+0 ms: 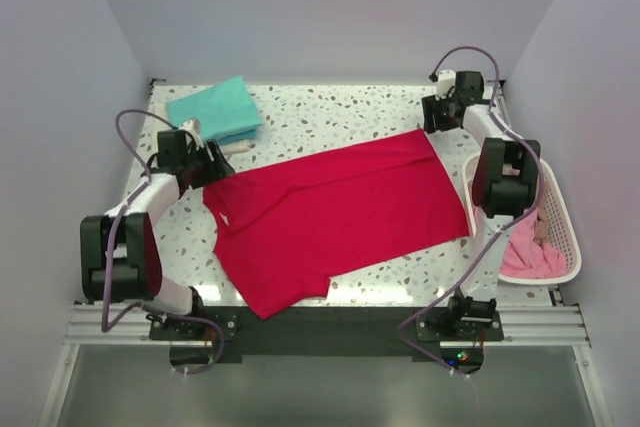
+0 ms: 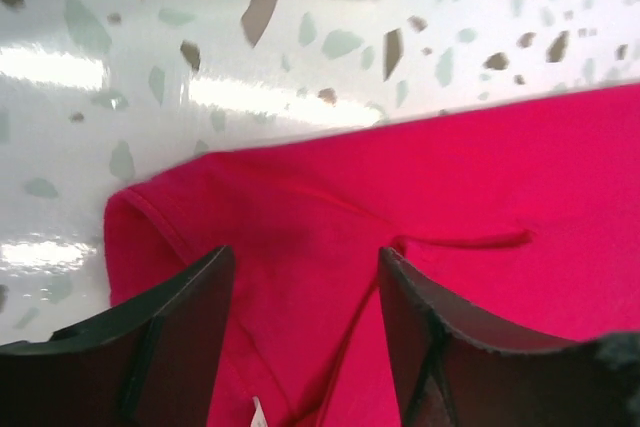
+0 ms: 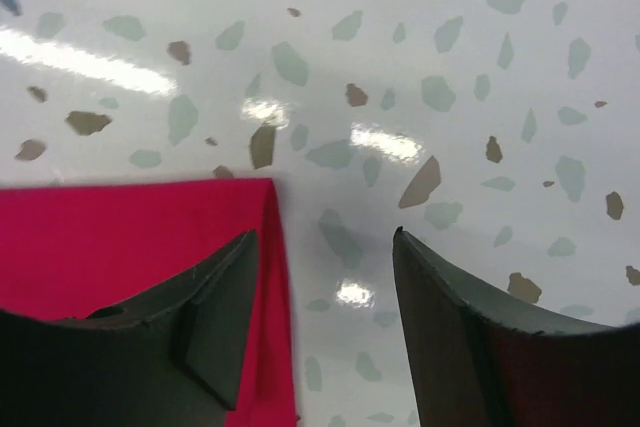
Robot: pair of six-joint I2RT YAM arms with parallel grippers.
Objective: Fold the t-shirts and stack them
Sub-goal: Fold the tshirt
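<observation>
**Red tee spread out, corners free to pinch**

L claw (image 2: 305, 347) spread, empty, over shoulder seam; R claw (image 3: 325, 337) spread, empty, straddling hem corner; crimson t-shirt (image 1: 335, 217) lies flat across counter (image 1: 330, 107). Light, limp cotton, prob. bunches: pinch corners/seams.

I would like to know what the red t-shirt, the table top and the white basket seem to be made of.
The red t-shirt: soft, matte knit fabric, probably cotton; it lies limp and shows stitched hems.
The table top: hard, glossy and speckled like terrazzo, perhaps stone or laminate; the lamps reflect on it.
The white basket: probably plastic or stiff mesh; its wall shows regular openings.
</observation>
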